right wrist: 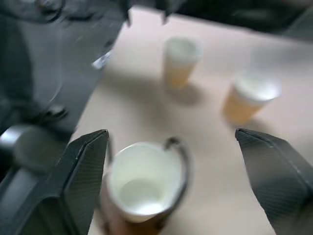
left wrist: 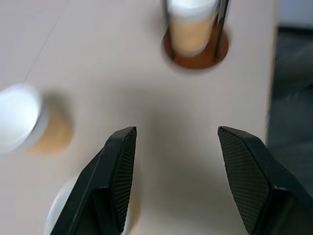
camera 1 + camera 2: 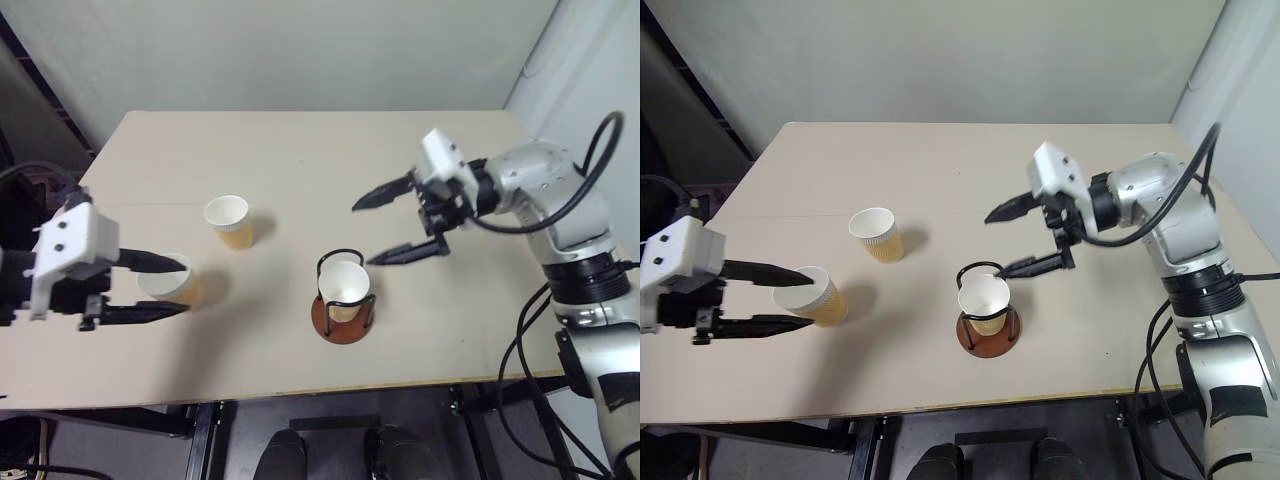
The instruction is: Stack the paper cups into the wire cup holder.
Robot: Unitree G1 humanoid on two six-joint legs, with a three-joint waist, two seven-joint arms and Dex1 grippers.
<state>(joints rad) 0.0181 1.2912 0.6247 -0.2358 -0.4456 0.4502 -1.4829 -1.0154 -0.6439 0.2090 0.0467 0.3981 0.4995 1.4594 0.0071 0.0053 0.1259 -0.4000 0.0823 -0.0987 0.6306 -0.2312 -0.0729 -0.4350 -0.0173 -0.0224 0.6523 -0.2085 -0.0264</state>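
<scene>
One paper cup stands inside the wire cup holder near the table's front middle. A second paper cup stands upright to the holder's left, farther back. A third paper cup stands at the front left. My left gripper hovers open over that third cup; in the left wrist view the cup lies under one finger, not between the two. My right gripper is open wide just above and behind the holder, with nothing in it; its wrist view looks down into the cup in the holder.
The beige table has bare surface across its back half and at the front right. Its front edge runs close in front of the holder's base. A grey wall stands beyond the table's far edge.
</scene>
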